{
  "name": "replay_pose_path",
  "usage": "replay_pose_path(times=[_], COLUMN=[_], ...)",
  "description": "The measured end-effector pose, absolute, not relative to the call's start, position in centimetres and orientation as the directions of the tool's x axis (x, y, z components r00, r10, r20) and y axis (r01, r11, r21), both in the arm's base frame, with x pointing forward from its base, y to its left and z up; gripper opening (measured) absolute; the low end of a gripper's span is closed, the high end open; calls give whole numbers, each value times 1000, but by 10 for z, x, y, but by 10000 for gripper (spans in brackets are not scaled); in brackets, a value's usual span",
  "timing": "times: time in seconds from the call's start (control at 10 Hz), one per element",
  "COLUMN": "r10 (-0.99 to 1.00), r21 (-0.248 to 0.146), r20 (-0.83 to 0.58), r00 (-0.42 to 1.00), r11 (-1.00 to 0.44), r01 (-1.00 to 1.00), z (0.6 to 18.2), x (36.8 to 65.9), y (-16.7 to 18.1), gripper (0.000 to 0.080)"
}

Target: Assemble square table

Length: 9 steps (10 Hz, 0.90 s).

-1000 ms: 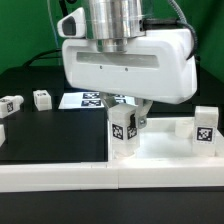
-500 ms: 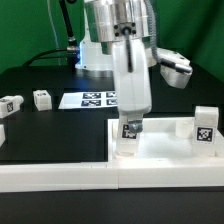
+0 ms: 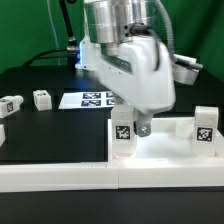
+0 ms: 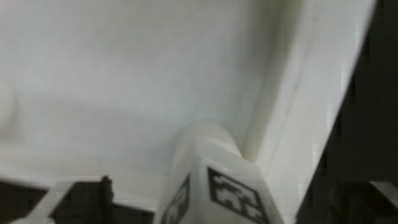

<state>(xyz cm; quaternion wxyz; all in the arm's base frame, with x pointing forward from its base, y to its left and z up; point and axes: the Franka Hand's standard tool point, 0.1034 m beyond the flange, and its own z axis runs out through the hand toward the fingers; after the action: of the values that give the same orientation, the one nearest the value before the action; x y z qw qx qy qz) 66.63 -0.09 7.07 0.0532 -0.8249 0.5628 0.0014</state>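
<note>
The square table top (image 3: 160, 158) is a white tray with a raised rim at the front of the exterior view. A short white tagged leg (image 3: 122, 134) stands upright at its near corner on the exterior view's left. My gripper (image 3: 134, 128) reaches down onto this leg, open around it, one finger (image 3: 144, 126) showing beside it. In the wrist view the leg (image 4: 222, 180) sits between my two dark fingers (image 4: 80, 203), over the white top (image 4: 125, 80) and its rim (image 4: 294, 100). A second leg (image 3: 205, 127) stands at the corner on the exterior view's right.
The marker board (image 3: 92, 99) lies on the black table behind the top. Loose white tagged legs lie at the exterior view's left (image 3: 41, 98), (image 3: 10, 103), with another at the left edge (image 3: 2, 130). The arm's body looms above the top.
My wrist has turned about its vertical axis over the leg, and the leg's tag faces have turned with it. The leg stays in the same corner.
</note>
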Motion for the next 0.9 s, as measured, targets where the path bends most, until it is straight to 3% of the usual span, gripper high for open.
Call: replay_pose_path(times=[0.5,0.7,0.9], r10=[-747,-479,-412], r21=[-102,-59,-60], r20=[-29,-5,1], r00=[664,878,911], r11=[-658,-876,-910], r01=[-746,-478,-411], z=[71,80,79], x=[666,670,669], y=[0,-2,-3], gripper=[649,649,649])
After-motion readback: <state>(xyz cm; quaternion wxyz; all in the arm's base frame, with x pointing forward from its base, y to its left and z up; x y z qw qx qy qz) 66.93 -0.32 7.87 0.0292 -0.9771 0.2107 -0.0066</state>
